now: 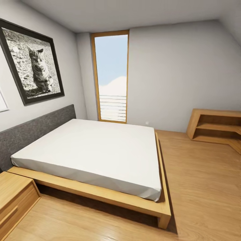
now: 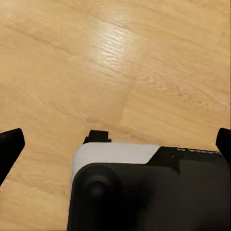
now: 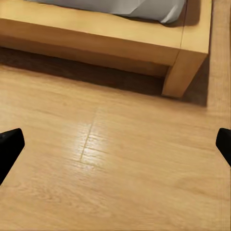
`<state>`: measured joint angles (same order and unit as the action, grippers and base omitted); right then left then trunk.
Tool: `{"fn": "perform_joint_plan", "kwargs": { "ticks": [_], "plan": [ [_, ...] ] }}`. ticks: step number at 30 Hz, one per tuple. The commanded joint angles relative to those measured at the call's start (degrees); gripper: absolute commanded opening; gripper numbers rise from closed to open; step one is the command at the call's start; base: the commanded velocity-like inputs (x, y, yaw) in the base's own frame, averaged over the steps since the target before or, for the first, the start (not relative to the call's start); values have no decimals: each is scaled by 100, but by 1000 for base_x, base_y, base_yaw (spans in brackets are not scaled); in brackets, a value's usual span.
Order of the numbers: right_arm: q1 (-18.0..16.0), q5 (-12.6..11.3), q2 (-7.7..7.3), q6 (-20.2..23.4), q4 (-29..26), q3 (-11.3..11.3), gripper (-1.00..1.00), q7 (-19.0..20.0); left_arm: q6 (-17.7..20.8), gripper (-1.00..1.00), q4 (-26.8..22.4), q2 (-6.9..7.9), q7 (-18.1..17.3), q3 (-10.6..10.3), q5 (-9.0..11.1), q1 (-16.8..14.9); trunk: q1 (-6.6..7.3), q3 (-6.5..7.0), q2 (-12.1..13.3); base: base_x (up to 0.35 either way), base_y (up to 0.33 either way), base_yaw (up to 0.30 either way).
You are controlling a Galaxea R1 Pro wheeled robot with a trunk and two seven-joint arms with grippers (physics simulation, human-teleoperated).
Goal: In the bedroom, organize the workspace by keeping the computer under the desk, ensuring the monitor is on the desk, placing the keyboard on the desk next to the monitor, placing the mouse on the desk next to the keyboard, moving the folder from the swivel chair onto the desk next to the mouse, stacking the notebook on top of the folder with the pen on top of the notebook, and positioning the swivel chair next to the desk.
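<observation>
Ahead, low wooden bed (image 1: 100, 197), open wooden shelf (image 1: 214, 129), left tool (image 2: 115, 142) spread, right tool (image 3: 115, 142) spread above floor (image 3: 120, 168)

Left end effector (image 2: 115, 139): pointing down, its 2 black fingertips (image 2: 10, 144) spreading wide, holding nothing.
Right end effector (image 3: 115, 144): hanging low, 2 fingertips (image 3: 9, 147) spreading wide, gripping nothing.

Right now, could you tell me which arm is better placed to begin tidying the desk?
Neither yet: both grippers, left and right, hang open over bare wooden floor, beside the bed. The base probably has to turn first.
</observation>
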<state>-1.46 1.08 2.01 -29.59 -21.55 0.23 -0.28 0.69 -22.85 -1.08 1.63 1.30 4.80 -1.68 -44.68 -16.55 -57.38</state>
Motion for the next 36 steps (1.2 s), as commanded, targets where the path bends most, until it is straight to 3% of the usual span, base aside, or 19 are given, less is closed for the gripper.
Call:
{"fn": "perform_joint_plan", "kwargs": {
  "ticks": [1, 3, 4, 8, 17, 21, 36],
  "plan": [
    [-36, 9, 7, -26, -6, 0, 100, -4, 13, 100, -55, 5, 62, 15, 117, -51, 22, 11, 37, 0, 0, -46],
    [-150, 7, 36, -72, -25, 0, 100, -5, 22, 100, -148, 18, 211, 22, 339, -175, 66, 47, 117, 0, 0, -125],
    [-387, -30, 59, -168, 35, -5, 100, -6, 19, 100, -127, 30, 311, 29, 663, -269, 88, 65, 157, 0, 0, -245],
    [-551, -174, 59, -265, 215, -6, 100, -2, -112, 100, 241, 67, 336, 30, 800, -303, 176, 136, 318, 0, 0, -271],
    [-605, -241, 55, -513, 608, -7, 100, 9, -845, 100, 641, 160, 338, -11, 822, -314, 220, 172, 398, 0, 0, -295],
    [-610, -216, 62, -639, 712, 16, 100, 19, -1545, 100, 725, 169, 376, -9, 839, -315, 220, 172, 398, 0, 0, -299],
    [-610, -135, 63, -611, 724, 29, 100, 25, -1589, 100, 729, 179, 390, 19, 856, -315, 220, 172, 398, -155, 0, -300]
  ]
}}
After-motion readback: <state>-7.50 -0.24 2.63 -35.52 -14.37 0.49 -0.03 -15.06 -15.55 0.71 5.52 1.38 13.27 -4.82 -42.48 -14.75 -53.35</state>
